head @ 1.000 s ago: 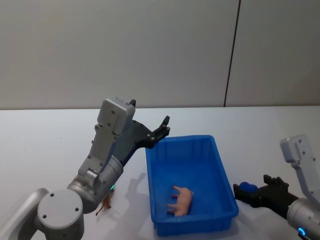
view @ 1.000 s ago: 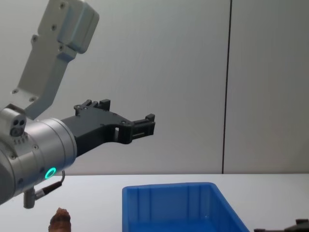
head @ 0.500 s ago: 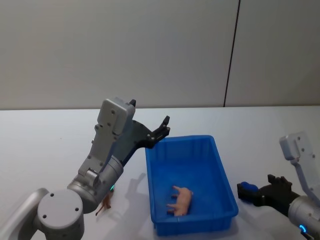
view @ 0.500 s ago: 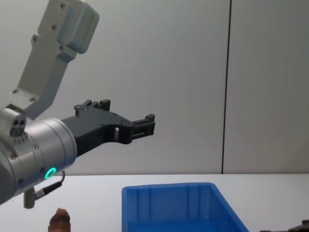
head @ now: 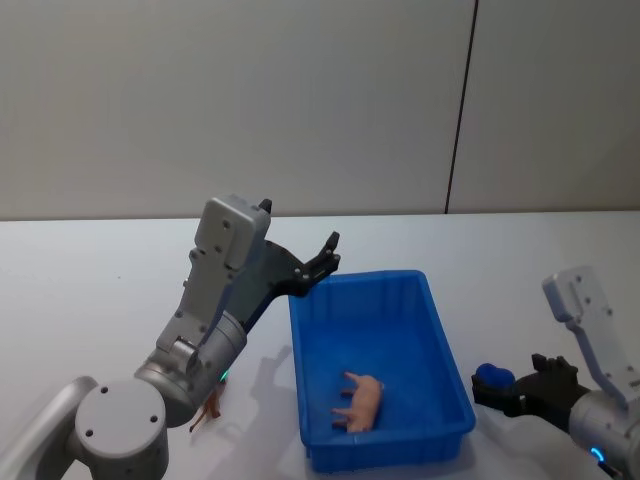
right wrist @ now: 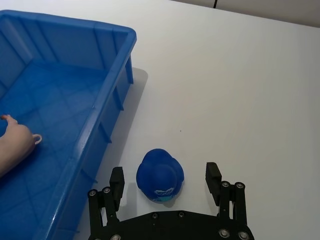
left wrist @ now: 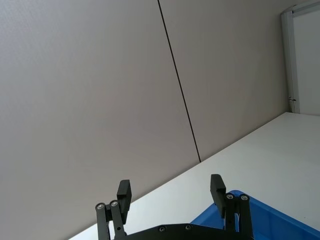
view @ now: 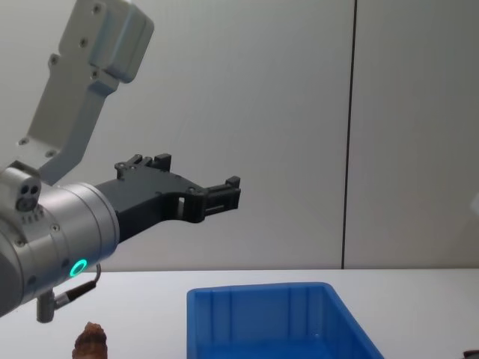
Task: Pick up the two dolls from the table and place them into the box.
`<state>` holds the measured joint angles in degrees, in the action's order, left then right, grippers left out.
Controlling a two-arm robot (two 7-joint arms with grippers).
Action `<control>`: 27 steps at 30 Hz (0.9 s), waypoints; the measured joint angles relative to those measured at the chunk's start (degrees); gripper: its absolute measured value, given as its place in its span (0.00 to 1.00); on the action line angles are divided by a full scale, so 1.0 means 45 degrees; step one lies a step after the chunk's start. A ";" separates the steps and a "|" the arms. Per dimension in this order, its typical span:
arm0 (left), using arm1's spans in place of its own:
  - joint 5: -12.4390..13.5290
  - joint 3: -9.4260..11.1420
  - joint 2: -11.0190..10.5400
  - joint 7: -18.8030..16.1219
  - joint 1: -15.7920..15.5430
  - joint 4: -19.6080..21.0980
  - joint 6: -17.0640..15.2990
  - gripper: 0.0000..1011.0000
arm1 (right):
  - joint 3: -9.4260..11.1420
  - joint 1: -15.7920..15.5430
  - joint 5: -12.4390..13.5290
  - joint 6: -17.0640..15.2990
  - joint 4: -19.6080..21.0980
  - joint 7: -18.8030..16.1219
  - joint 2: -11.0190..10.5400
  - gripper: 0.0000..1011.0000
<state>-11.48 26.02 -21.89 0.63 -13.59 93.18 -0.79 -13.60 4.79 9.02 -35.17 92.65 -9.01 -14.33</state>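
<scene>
Inspecting, we find the brown doll (head: 207,412) seven o'clock of the spread left gripper (head: 330,252); right gripper (right wrist: 165,173), also spread, farther.

The lumpy reddish-brown soft toy (head: 207,413) sits mostly hidden behind the grey left arm (head: 215,300) at the head view's lower left, with only thin legs showing; in the chest view the bottom edge cuts off its lower part. The pale pinkish-beige soft toy (right wrist: 11,146) runs off the right wrist view's left edge, as does the bright blue plastic bin (right wrist: 102,102). A small dark blue rounded thing (head: 491,375) at the head view's lower right is partly covered by the right gripper (head: 497,392) and shows clearly in the right wrist view
</scene>
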 joint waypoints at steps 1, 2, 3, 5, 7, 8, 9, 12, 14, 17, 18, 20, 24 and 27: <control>0.0000 0.0000 0.0000 0.0000 0.0000 0.0000 -0.0001 0.99 | -0.0021 0.0033 -0.0049 -0.0010 -0.0063 -0.0042 0.0020 0.99; 0.0000 0.0000 0.0000 -0.0001 0.0000 0.0000 0.0000 0.99 | -0.0021 0.0033 -0.0049 -0.0010 -0.0063 -0.0042 0.0020 0.99; 0.0000 0.0000 0.0001 -0.0001 0.0000 0.0000 0.0000 0.99 | -0.0042 0.0069 -0.0114 -0.0025 -0.0131 -0.0088 0.0039 0.99; 0.0000 0.0000 0.0000 0.0000 0.0000 0.0000 -0.0001 0.99 | -0.0068 0.0109 -0.0198 -0.0040 -0.0215 -0.0131 0.0063 0.99; 0.0000 0.0000 0.0000 0.0000 0.0000 0.0000 -0.0001 0.99 | -0.0082 0.0129 -0.0249 -0.0051 -0.0271 -0.0152 0.0077 0.99; 0.0000 0.0000 0.0000 -0.0001 0.0000 0.0000 0.0000 0.99 | -0.0101 0.0150 -0.0305 -0.0066 -0.0332 -0.0175 0.0095 0.99; 0.0000 0.0000 0.0000 0.0000 0.0000 0.0000 0.0000 0.99 | -0.0110 0.0157 -0.0334 -0.0075 -0.0356 -0.0186 0.0101 0.99; 0.0000 0.0000 0.0000 0.0000 0.0000 0.0000 0.0000 0.99 | -0.0134 0.0181 -0.0416 -0.0101 -0.0470 -0.0208 0.0128 0.99; 0.0000 0.0001 0.0000 -0.0001 0.0000 0.0000 0.0000 0.99 | -0.0149 0.0188 -0.0458 -0.0108 -0.0519 -0.0221 0.0140 0.99; 0.0000 0.0000 0.0000 0.0000 0.0000 0.0000 0.0000 0.99 | -0.0182 0.0220 -0.0550 -0.0109 -0.0636 -0.0260 0.0178 0.99; 0.0000 0.0000 0.0000 -0.0001 0.0000 -0.0001 0.0000 0.99 | -0.0189 0.0226 -0.0568 -0.0109 -0.0660 -0.0264 0.0185 0.99; 0.0000 0.0000 0.0000 -0.0001 0.0000 0.0000 0.0000 0.99 | -0.0205 0.0239 -0.0602 -0.0109 -0.0706 -0.0268 0.0203 0.99; 0.0000 0.0000 0.0000 -0.0001 0.0000 0.0000 0.0000 0.99 | -0.0235 0.0271 -0.0686 -0.0098 -0.0827 -0.0276 0.0246 0.99; 0.0000 0.0000 0.0000 -0.0001 0.0000 -0.0001 0.0000 0.99 | -0.0255 0.0293 -0.0724 -0.0091 -0.0884 -0.0281 0.0266 0.98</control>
<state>-11.48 26.02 -21.89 0.62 -13.59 93.17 -0.79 -14.75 6.10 5.76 -35.58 88.67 -10.27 -13.13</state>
